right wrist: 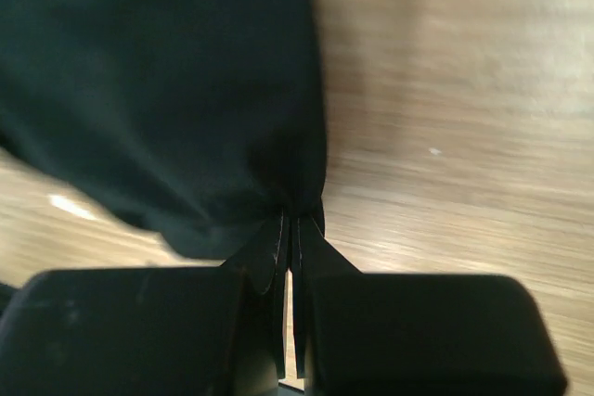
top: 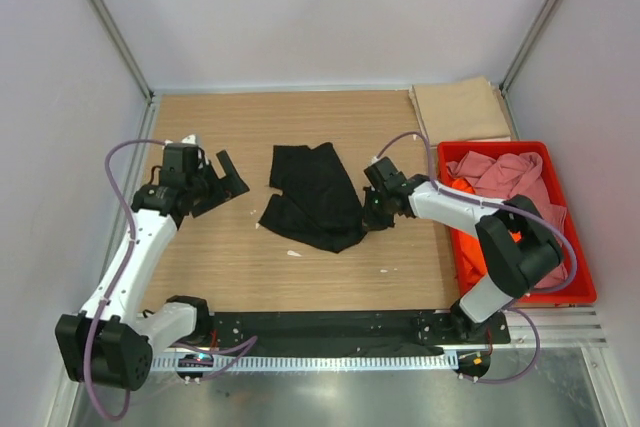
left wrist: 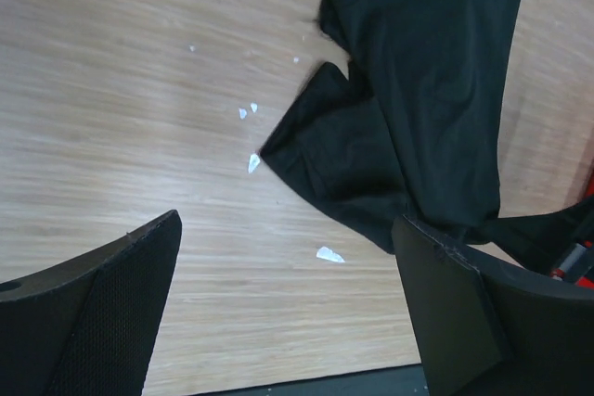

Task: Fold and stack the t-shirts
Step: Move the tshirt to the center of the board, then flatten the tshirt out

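One shirt is in work. The black t-shirt [top: 312,197] lies crumpled near the middle of the counter [top: 220,267], neither flat nor folded. The right jaws are pinched shut on cloth at its right edge. The left jaws stand wide open and hold nothing, poised off the shirt's left side and apart from it. The tan t-shirt [top: 460,109] lies folded at the far right corner of the counter. The pink t-shirt [top: 505,175] and the orange t-shirt [top: 460,187] sit bunched in the red crate [top: 580,292] at the right.

Judgement: the step in hand is spreading the black shirt ahead of folding. The task looks early, with one shirt of four apparently done. The next move calls for the left jaws to come down on the shirt's left hem or sleeve and close on the cloth. The two grips would then draw apart to flatten it. Risks are catching doubled layers or dragging the whole heap.

Views:
- **Top view:** it alone gives the layout, with the crate, the tan shirt and both sets of jaws flanking the black one.
- **Left wrist view:** it shows a sleeve or corner doubled over at the shirt's edge and small white flecks [left wrist: 329,254] on the wood, seen through the open gap.
- **Right wrist view:** it alone confirms the grip, with cloth gathered to a pleat between closed jaws. From above that contact cannot be made out.
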### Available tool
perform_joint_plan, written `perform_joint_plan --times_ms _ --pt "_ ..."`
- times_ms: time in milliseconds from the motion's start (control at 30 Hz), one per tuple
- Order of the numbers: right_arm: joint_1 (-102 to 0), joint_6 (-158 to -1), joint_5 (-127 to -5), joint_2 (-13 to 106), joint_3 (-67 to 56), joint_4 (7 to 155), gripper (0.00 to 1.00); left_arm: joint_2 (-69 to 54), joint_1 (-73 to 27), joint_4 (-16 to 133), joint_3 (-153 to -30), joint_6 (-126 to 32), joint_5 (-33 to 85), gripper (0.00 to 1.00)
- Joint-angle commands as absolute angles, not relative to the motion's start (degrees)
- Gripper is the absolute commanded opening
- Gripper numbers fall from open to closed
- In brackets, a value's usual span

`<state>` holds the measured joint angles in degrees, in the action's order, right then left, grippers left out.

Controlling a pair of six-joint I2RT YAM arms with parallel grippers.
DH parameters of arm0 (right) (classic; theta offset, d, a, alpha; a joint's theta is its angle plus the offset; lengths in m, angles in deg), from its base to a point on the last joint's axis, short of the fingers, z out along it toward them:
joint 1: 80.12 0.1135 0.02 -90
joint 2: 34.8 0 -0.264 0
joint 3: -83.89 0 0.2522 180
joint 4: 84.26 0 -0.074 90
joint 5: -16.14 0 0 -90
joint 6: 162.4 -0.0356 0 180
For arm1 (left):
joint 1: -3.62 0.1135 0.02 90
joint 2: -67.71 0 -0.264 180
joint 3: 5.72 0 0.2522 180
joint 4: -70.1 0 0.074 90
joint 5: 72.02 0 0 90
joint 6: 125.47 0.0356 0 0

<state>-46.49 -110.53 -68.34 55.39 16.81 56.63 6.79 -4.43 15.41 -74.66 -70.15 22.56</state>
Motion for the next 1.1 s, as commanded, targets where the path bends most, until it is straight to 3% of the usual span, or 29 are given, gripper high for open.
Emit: perform_joint_plan --times_ms 0,67,167,233,400,533,700,867,967,1067 --pt "-46.10 -111.07 -67.81 51.61 18.35 64.04 0.05 3.92 -3.41 23.02 -70.30 -74.13 29.92 0.96" --pt "-45.84 -111.42 -66.75 48.71 22.04 63.79 0.09 2.07 -3.41 23.90 -69.59 -75.55 31.51 0.93" --pt "-45.84 -112.39 -72.77 42.12 23.20 54.51 0.32 -0.92 -3.41 26.09 -68.53 -75.99 32.39 0.90" --pt "-45.84 -112.48 -76.66 38.87 21.71 51.75 0.38 -2.24 -3.41 27.24 -67.48 -76.69 32.57 0.87" --pt "-43.30 -110.11 -75.80 39.20 18.63 56.39 0.40 -4.18 -4.45 35.05 -61.68 -81.17 35.55 0.77" --pt "-37.85 -106.17 -78.94 44.82 12.94 59.82 0.41 -7.60 -7.62 38.58 -59.91 -82.23 34.59 0.74" --pt "-30.04 -100.10 -85.19 53.61 9.39 69.01 0.48 -13.92 -8.59 40.16 -60.09 -82.23 33.45 0.70" --pt "-28.44 -96.13 -91.08 60.99 7.46 71.25 0.55 -18.85 -8.59 41.92 -61.93 -81.79 35.29 0.66" --pt "-28.35 -94.29 -90.48 63.02 8.78 73.09 0.58 -19.82 -8.77 43.76 -61.94 -82.05 35.82 0.53" --pt "-28.35 -94.20 -90.47 65.22 7.38 71.70 0.59 -21.40 -9.21 45.35 -62.02 -82.58 37.40 0.32"
